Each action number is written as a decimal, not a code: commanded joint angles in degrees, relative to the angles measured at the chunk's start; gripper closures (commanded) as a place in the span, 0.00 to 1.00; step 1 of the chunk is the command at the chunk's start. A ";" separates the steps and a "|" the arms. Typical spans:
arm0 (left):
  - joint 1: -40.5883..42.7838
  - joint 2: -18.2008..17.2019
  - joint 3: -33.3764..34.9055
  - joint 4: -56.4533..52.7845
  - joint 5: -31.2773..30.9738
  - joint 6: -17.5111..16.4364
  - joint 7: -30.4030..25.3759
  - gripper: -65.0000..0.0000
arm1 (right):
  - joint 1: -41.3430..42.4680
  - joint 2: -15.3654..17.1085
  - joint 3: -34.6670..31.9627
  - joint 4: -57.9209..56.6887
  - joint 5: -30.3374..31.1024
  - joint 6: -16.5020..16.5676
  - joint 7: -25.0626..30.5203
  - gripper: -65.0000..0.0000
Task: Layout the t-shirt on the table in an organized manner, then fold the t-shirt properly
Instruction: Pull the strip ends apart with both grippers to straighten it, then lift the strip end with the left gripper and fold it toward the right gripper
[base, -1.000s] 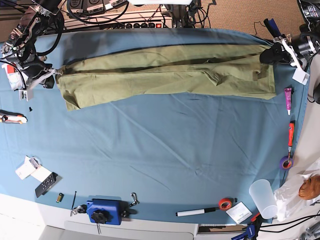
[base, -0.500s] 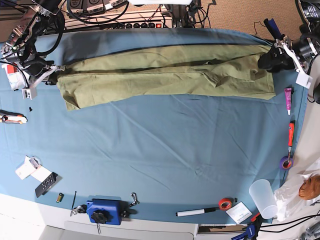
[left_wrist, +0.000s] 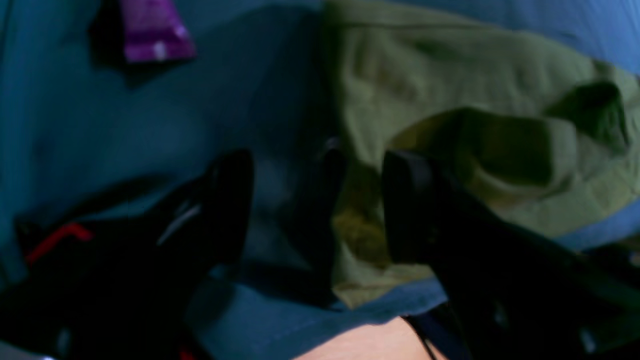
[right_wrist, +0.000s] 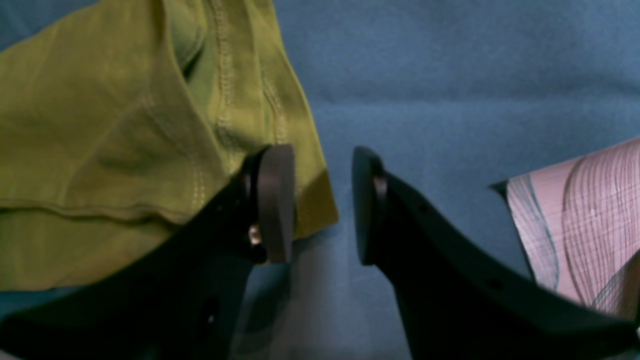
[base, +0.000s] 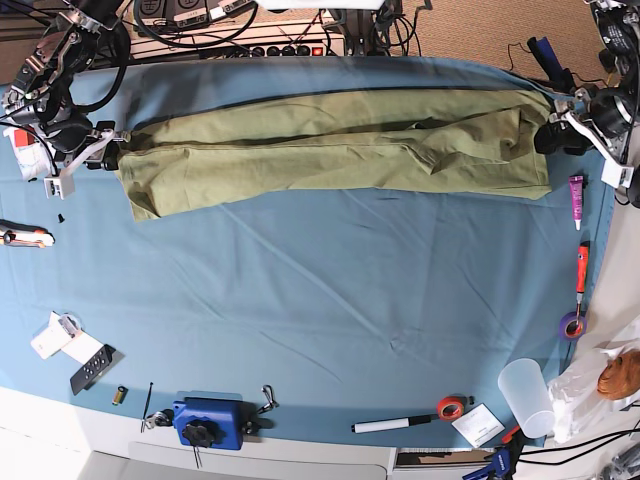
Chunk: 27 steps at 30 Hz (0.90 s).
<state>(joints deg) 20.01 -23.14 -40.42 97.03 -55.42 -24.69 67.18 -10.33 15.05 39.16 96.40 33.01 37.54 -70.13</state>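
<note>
The olive-green t-shirt (base: 330, 150) lies stretched in a long, folded band across the far half of the blue table (base: 320, 310). At the band's right end, my left gripper (base: 556, 136) is open; in the left wrist view its black fingers (left_wrist: 405, 200) stand wide apart over the t-shirt's (left_wrist: 450, 100) edge, gripping nothing. My right gripper (base: 102, 148) is at the left end, also open. In the right wrist view this gripper (right_wrist: 320, 205) straddles the hemmed corner of the t-shirt (right_wrist: 125, 125), which rests on the cloth.
Along the right edge lie a purple tube (base: 577, 190), a red-handled tool (base: 582, 268) and a tape roll (base: 571, 325). A plastic cup (base: 527, 395), marker (base: 390, 424), red tape (base: 451, 407), blue device (base: 210, 422) and remote (base: 95, 367) line the front. A pink striped cloth lies beside the right gripper.
Both grippers have opened and let go of the t-shirt's ends. The left gripper has drawn back to the right, off the cloth. The shirt still lies in raised folds.
</note>
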 joint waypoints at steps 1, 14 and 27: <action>-0.17 -0.68 -0.46 0.92 -0.63 1.07 -0.57 0.36 | 0.35 1.01 0.28 1.05 0.83 0.09 0.74 0.69; -0.15 4.11 3.96 -1.60 0.90 2.93 0.94 0.36 | 0.35 1.01 0.28 1.05 0.85 0.07 1.33 0.69; -0.02 4.07 6.49 -1.33 1.25 4.35 2.45 1.00 | 0.35 1.01 0.28 1.05 0.85 0.04 1.70 0.69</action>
<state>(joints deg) 19.53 -18.57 -33.91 95.22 -55.70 -20.99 67.85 -10.33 15.05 39.16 96.40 33.01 37.54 -69.82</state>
